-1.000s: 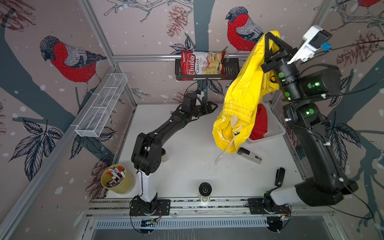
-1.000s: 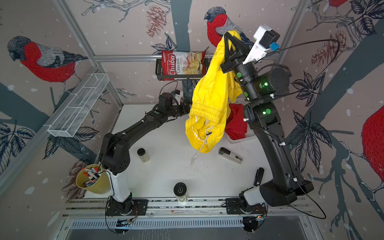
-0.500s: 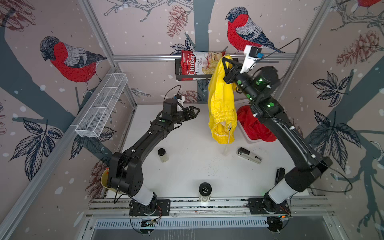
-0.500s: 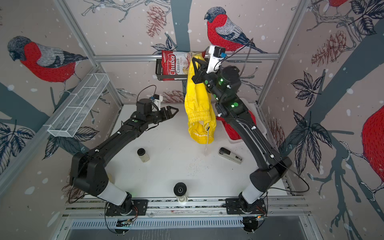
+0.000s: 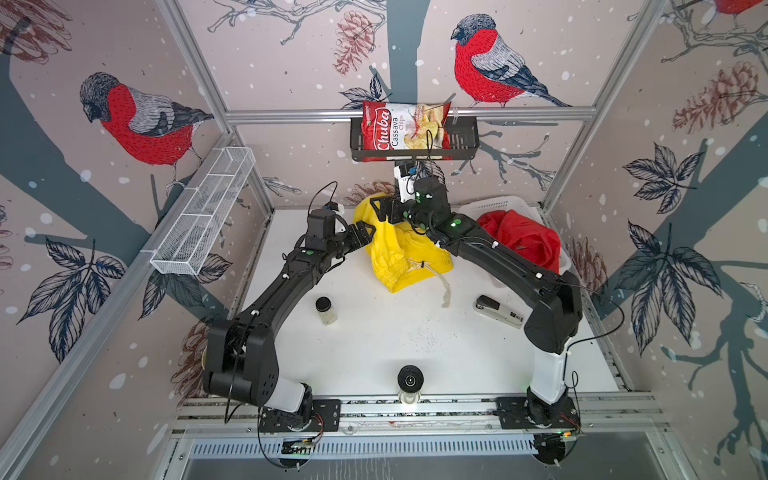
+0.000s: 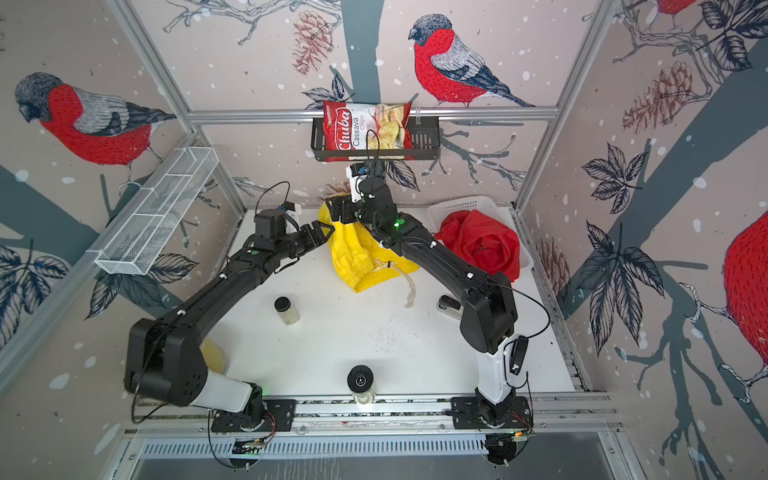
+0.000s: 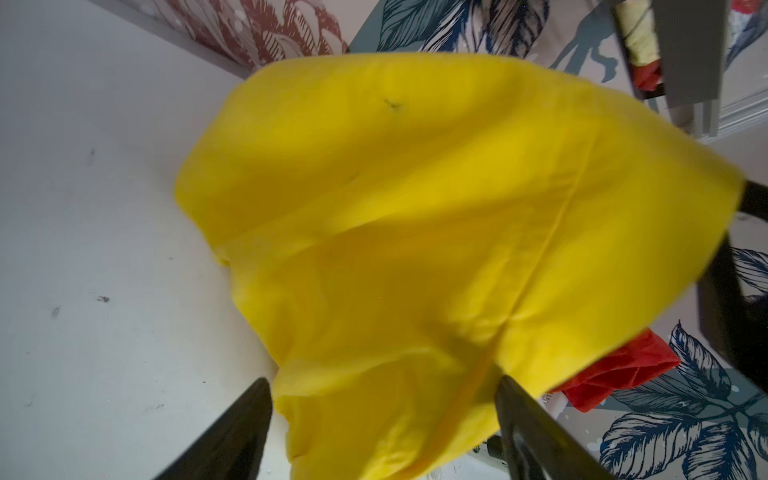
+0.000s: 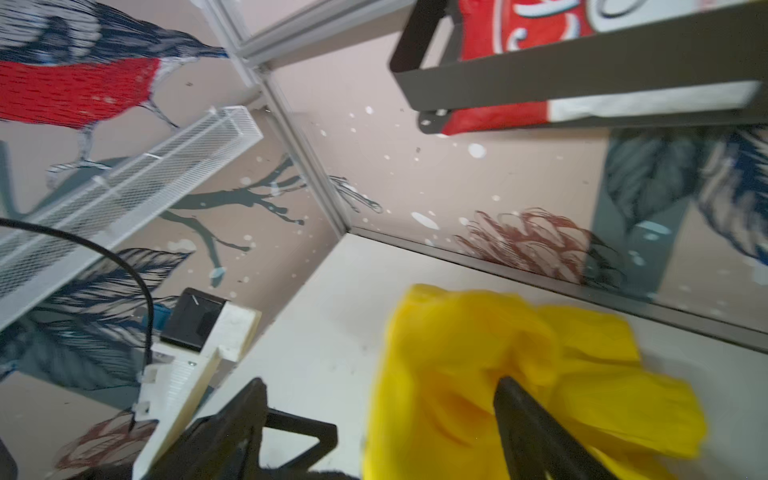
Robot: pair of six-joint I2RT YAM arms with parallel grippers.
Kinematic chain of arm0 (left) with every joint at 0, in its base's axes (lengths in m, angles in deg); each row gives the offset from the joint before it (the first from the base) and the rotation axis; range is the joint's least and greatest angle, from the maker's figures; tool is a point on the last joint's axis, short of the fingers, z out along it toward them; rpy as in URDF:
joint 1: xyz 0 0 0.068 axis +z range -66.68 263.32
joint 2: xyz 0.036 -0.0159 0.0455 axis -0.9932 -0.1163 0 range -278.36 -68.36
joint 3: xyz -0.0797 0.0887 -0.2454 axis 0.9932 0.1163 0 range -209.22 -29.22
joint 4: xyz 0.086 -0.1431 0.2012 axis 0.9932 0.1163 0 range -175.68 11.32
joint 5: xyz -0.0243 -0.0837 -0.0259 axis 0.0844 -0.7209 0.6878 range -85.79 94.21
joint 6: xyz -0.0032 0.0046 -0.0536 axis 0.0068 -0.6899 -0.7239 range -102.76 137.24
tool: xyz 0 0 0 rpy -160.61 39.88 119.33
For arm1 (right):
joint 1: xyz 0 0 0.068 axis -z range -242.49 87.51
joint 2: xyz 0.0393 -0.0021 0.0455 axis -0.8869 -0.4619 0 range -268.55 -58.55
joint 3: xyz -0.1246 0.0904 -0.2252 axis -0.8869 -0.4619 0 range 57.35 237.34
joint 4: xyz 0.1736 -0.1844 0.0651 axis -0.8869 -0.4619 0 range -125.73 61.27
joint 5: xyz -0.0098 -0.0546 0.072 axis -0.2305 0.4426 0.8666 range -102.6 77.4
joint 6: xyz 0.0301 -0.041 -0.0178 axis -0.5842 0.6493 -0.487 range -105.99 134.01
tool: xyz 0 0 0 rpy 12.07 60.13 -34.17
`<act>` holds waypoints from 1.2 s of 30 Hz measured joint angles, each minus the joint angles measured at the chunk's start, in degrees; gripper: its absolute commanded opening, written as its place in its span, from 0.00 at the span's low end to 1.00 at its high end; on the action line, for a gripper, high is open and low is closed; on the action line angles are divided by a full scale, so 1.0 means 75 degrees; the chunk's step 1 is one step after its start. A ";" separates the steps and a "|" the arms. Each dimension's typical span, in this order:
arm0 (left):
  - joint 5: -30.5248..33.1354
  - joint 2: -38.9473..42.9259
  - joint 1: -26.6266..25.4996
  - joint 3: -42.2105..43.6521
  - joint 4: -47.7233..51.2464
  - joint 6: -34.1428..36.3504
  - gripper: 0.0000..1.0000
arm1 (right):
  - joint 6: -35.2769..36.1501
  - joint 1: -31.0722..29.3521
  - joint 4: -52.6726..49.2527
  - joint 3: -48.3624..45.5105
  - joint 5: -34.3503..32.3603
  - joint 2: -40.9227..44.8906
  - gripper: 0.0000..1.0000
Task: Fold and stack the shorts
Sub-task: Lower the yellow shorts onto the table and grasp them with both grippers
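Right claw (image 5: 379, 210) and left claw (image 5: 365, 233) stood apart. Yellow shorts (image 5: 399, 259) lay bunched on worktop (image 5: 374, 332), red shorts (image 5: 521, 237) in basket (image 5: 498, 204). No folding done.

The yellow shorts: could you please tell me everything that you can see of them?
The yellow shorts are bright, thin-looking cloth with a gathered elastic waistband and a pale drawstring trailing onto the white table. They lie unfolded in a crumpled heap at the far middle. The open right claw sits over their far end, the open left claw at their left edge.
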 measured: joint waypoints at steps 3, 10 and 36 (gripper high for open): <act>-0.0085 -0.0399 -0.0111 0.0035 -0.0015 -0.0189 0.83 | 0.0210 0.0236 -0.0082 -0.1005 -0.0720 0.0670 0.94; -0.0017 -0.1099 -0.0825 -0.0484 0.0067 -0.0306 0.83 | -0.0067 0.1230 -0.0315 -0.3401 -0.1714 0.1763 0.86; 0.1728 -0.2926 -0.1119 -0.1064 0.1853 -0.0358 0.00 | -0.0242 0.2130 -0.2154 -0.0344 -0.0903 -0.3115 0.06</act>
